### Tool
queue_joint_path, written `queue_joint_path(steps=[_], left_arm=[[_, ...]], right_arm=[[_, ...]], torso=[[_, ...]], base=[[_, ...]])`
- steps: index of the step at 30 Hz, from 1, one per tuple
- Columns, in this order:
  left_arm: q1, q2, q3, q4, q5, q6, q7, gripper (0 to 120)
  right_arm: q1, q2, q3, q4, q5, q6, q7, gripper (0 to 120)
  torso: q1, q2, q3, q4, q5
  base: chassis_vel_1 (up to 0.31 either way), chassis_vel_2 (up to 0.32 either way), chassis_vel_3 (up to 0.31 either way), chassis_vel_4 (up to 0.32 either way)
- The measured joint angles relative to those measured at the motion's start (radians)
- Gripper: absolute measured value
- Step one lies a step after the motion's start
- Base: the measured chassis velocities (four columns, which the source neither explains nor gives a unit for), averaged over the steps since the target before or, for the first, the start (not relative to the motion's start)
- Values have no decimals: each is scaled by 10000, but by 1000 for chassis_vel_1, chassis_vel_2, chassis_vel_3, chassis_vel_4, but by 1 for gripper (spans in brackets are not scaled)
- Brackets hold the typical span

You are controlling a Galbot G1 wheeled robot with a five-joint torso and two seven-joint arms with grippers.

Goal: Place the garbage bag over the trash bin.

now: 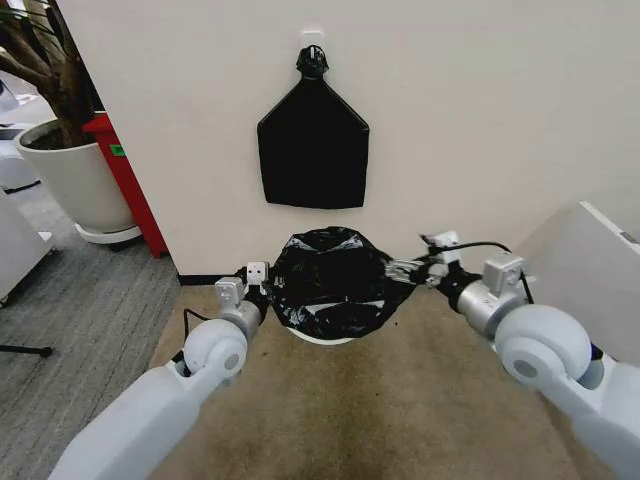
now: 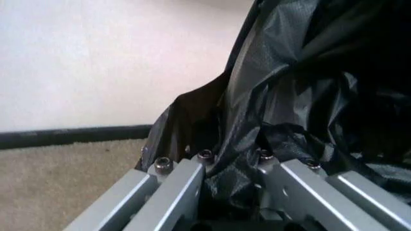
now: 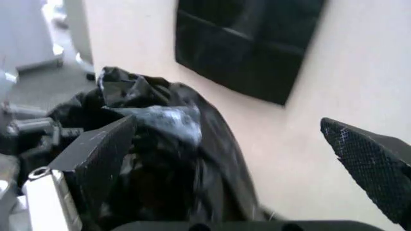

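Garbage bag (image 1: 330, 282), glossy and rumpled, is seen in the head view draped over the trash bin (image 1: 322, 339), whose white base shows below on the carpet by the wall. The left gripper (image 1: 262, 283) and right gripper (image 1: 400, 269) are stationed at opposite sides of the bag.

In the left wrist view, crinkled film (image 2: 289, 106) is pinched between closed jaws.

In the right wrist view, the jaws stand wide apart beside the bag (image 3: 160, 144). The hem should be drawn down evenly past the rim.

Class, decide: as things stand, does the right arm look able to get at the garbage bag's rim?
Probably yes: the right gripper is open beside the garbage bag, with nothing between them.
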Motion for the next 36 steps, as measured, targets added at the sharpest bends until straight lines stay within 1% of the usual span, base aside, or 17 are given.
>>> queue_joint_path(steps=[1,5,8,13,17,18,20,21,22,23,25,27,30,31,32,35,36], left_arm=[[-34,61,21,-77,73,39,0,1],[-216,335,97,-285,329,192,81,1],[-308,416,110,-344,329,254,99,1],[-477,569,121,-517,319,310,111,1],[-472,724,111,-749,282,385,158,1],[-472,724,111,-749,282,385,158,1],[-468,749,101,-801,242,412,184,1],[-481,758,100,-821,210,435,204,1],[-497,759,99,-832,190,448,213,1],[-550,759,100,-855,146,474,223,1],[-589,759,99,-862,130,484,228,1],[-633,758,99,-865,127,496,245,1],[-636,758,108,-862,179,502,285,1],[-619,759,128,-832,328,502,351,1],[-619,759,128,-832,328,502,351,1],[-463,805,191,-685,1090,362,711,1],[-441,814,204,-656,1244,305,782,1]], right_arm=[[377,20,-331,-139,-328,127,-200,100],[1600,385,-1567,-443,-885,125,-323,100],[1884,506,-1925,-537,-1277,77,-506,100],[2083,537,-2403,-570,-2050,-64,-675,100],[2231,571,-2594,-738,-3566,-115,-804,95],[2231,571,-2594,-738,-3566,-115,-804,95],[2240,572,-2595,-807,-4304,-62,-1001,90],[2240,566,-2595,-828,-4601,-48,-1106,84],[2240,565,-2595,-836,-4718,-41,-1158,84],[2234,564,-2600,-849,-4921,-27,-1241,78],[2229,574,-2622,-853,-4962,-26,-1242,75],[2227,630,-2659,-853,-4942,-28,-1144,67],[2242,675,-2693,-827,-4824,-38,-974,58],[2283,694,-2719,-760,-4607,-63,-812,50],[2283,694,-2719,-760,-4607,-63,-812,50],[2388,718,-2823,-703,-4030,-42,-465,36],[2396,727,-2828,-689,-3928,-37,-410,34]], torso=[[0,0,0,0,-6],[0,0,0,3,-4],[0,0,0,4,-4],[0,0,0,-2,-3],[0,0,0,1,-2],[0,0,0,1,-2],[0,0,0,0,-2],[0,0,0,0,-2],[0,0,0,0,-2],[0,0,0,0,-3],[0,0,0,-1,-3],[0,0,0,-1,-2],[0,0,0,0,-2],[0,0,0,-1,-2],[0,0,0,-1,-2],[0,0,-1,0,-3],[0,0,0,1,-3]], base=[[0,0,0,0],[0,0,0,0],[0,0,0,0],[0,0,0,0],[0,0,0,0],[0,0,0,0],[0,0,0,0],[0,0,0,0],[0,0,0,0],[0,0,0,0],[0,0,0,0],[0,0,0,0],[0,0,0,0],[0,0,0,0],[0,0,0,0],[0,0,0,0],[0,0,0,0]])
